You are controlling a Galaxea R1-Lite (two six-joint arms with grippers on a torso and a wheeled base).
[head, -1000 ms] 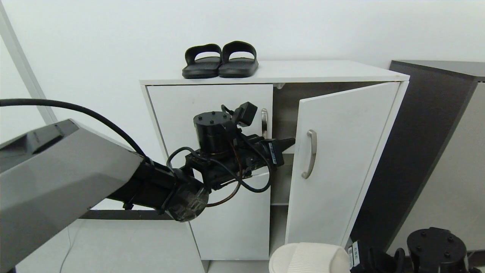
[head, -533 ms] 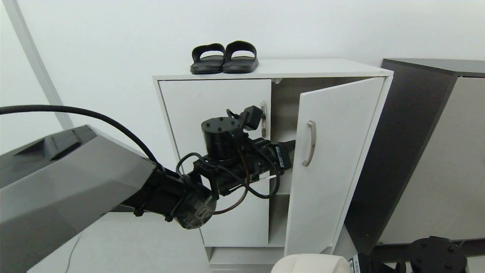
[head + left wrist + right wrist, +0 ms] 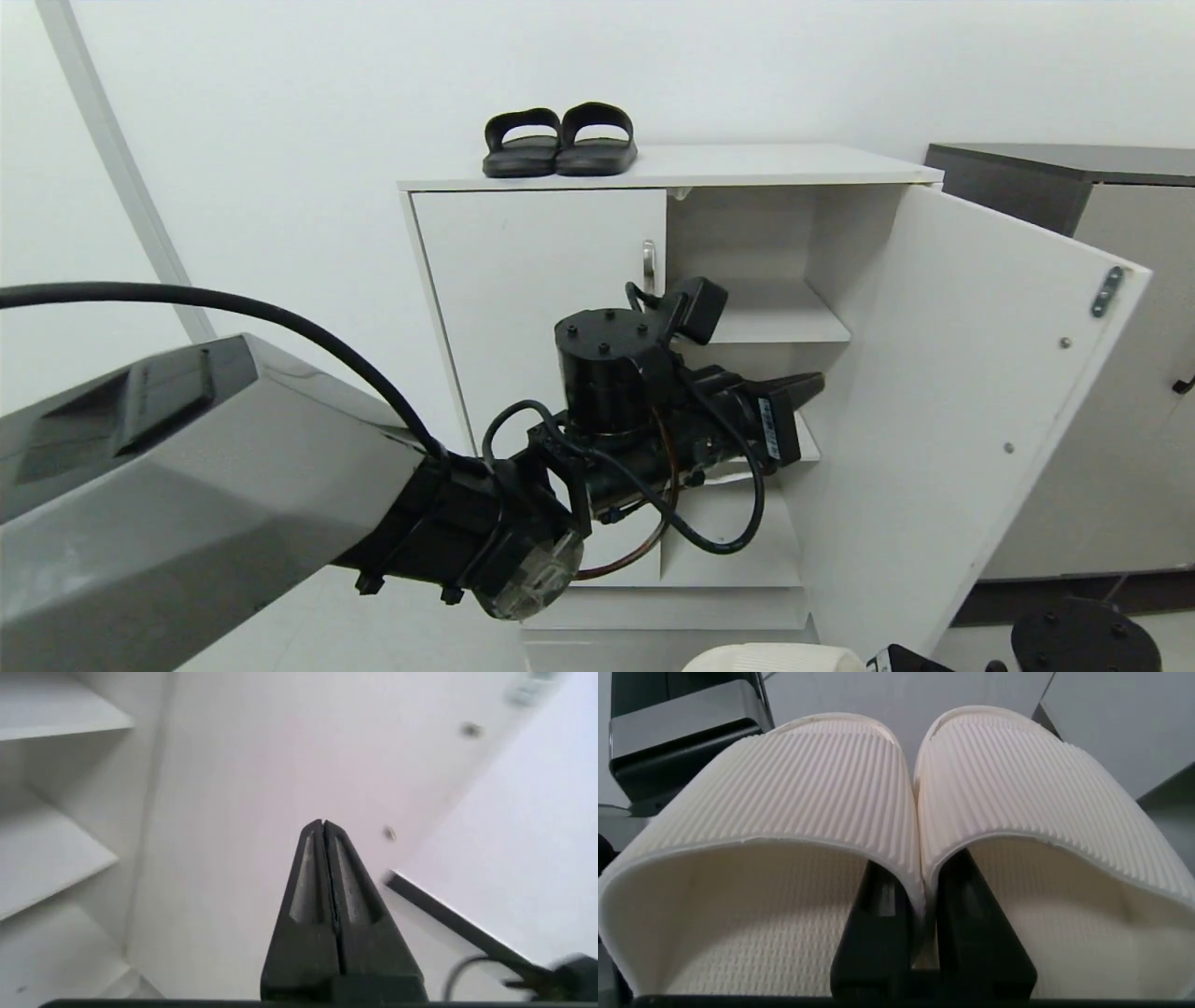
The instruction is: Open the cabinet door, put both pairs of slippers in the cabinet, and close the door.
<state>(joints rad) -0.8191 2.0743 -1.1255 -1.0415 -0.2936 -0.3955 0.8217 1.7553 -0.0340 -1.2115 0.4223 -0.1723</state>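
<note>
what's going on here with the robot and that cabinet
The robot is partway through stowing slippers. The white two-door cabinet has its right door wide open, showing its white shelves. The left claw, shut and holding nothing, hangs in front of the opening. The right claw is low down, pinching the pair of cream ribbed slippers together by their inner walls. The pair of black slide slippers sits on the cabinet's top, so neither pair is inside yet.

Black slippers (image 3: 560, 142) sit atop the white cabinet (image 3: 775, 164).
</note>
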